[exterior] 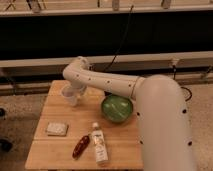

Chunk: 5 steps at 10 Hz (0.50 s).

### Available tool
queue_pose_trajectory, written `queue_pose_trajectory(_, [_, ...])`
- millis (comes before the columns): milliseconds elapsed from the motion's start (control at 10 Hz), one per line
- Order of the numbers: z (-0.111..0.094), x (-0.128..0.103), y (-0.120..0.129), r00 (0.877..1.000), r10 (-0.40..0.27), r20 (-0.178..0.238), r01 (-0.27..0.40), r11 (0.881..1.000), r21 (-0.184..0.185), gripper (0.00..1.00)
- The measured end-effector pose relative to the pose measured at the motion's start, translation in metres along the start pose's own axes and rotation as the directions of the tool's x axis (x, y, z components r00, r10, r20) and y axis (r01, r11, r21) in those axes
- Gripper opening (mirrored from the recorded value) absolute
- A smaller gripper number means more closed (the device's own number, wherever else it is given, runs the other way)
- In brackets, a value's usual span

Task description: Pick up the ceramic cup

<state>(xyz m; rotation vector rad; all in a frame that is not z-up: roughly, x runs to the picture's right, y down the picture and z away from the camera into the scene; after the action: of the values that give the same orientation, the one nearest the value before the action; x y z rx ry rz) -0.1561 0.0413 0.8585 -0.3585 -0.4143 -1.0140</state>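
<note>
The small white ceramic cup [71, 96] stands upright on the far left part of the wooden table [52, 150]. My white arm reaches in from the right, bends above the table's back edge and comes down onto the cup. My gripper [76, 91] is at the cup's rim, right over or around it, and partly hides the cup's top. The cup's base rests on the table.
A green bowl [117, 108] sits just right of the cup, under my forearm. A clear bottle [99, 145] lies near the front, with a red oblong item [80, 146] to its left. A pale flat packet [57, 129] lies at the left. Dark shelving runs behind.
</note>
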Motion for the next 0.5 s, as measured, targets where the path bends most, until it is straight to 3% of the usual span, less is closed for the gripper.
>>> queue_pose_trajectory(500, [0.0090,-0.0009,-0.0004,1.000,-0.003,0.013,0.003,1.000,0.002,0.80])
